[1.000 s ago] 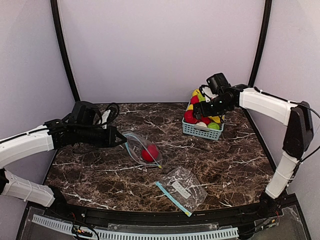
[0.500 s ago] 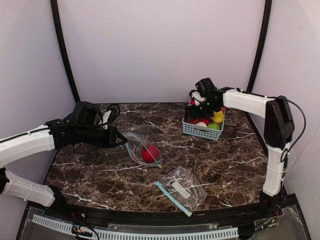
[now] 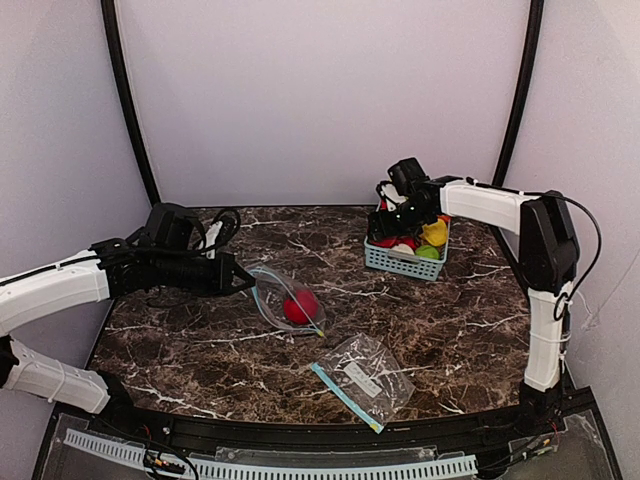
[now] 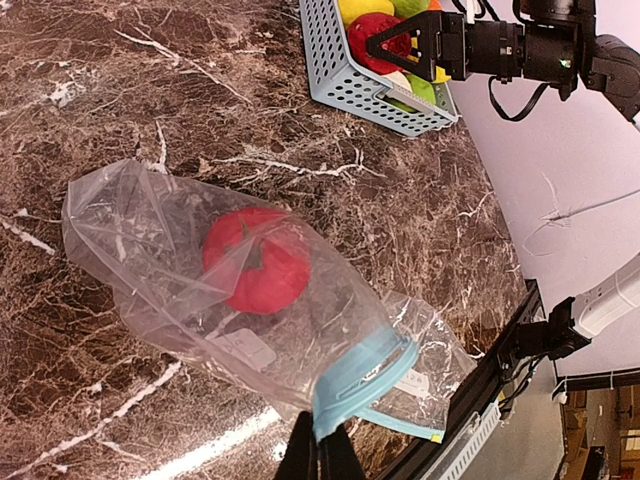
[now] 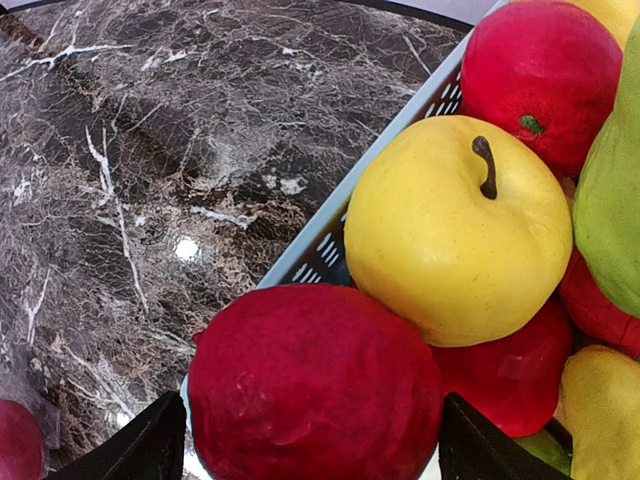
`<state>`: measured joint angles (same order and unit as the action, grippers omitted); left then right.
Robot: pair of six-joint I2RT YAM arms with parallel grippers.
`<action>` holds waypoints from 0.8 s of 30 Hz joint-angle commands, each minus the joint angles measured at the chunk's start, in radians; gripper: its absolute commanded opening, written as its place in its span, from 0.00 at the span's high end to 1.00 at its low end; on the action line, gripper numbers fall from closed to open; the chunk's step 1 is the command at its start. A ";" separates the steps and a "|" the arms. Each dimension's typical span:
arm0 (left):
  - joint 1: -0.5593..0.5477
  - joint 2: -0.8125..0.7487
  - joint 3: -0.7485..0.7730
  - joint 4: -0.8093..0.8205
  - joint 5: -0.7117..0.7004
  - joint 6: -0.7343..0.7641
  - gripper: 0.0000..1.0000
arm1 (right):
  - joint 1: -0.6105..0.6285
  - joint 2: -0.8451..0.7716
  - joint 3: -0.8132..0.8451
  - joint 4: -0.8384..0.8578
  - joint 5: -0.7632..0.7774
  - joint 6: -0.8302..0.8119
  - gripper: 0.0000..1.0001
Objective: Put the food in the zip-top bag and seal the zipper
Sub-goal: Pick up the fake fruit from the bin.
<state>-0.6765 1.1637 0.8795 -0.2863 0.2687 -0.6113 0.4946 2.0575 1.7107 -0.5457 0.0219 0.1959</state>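
Observation:
A clear zip-top bag [image 3: 278, 297] with a blue zipper lies at centre left, mouth held up, with one red fruit [image 3: 299, 306] inside; both show in the left wrist view [image 4: 150, 250], [image 4: 255, 262]. My left gripper [image 3: 244, 281] is shut on the bag's blue zipper edge [image 4: 365, 385]. My right gripper [image 3: 384, 233] reaches into the light-blue basket [image 3: 401, 263]. Its fingers [image 5: 150, 450] press both sides of a dark red fruit [image 5: 315, 385] at the basket's near-left corner. A yellow apple [image 5: 455, 225], a red apple [image 5: 540, 70] and a green pear [image 5: 610, 215] lie beside it.
A second, empty zip-top bag [image 3: 365, 377] lies flat near the front centre, also in the left wrist view [image 4: 455, 365]. The basket stands at the back right near the wall. Black frame posts stand at both back corners.
My right arm has swung left and dropped its gripper into the basket's left end, around the dark red fruit. The left arm and the bag have not moved.

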 commanded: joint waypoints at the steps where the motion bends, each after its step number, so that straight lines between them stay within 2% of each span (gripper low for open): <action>1: 0.005 -0.018 -0.027 -0.019 -0.003 -0.006 0.99 | -0.008 0.019 0.030 0.023 -0.005 0.003 0.19; 5: 0.006 -0.030 -0.036 -0.020 -0.006 -0.011 0.99 | -0.009 0.018 0.030 0.024 -0.003 0.004 0.25; 12: 0.005 -0.045 -0.046 -0.022 -0.011 -0.014 0.99 | -0.009 0.014 0.027 0.028 -0.010 0.007 0.30; 19: 0.005 -0.049 -0.052 -0.023 -0.007 -0.017 0.99 | -0.009 -0.016 0.012 0.034 -0.017 0.010 0.32; 24: 0.006 -0.050 -0.057 -0.020 -0.004 -0.021 0.99 | -0.007 -0.114 -0.031 0.031 -0.061 0.024 0.33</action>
<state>-0.6765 1.1397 0.8413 -0.2890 0.2680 -0.6254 0.4908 2.0499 1.7058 -0.5426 0.0032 0.2012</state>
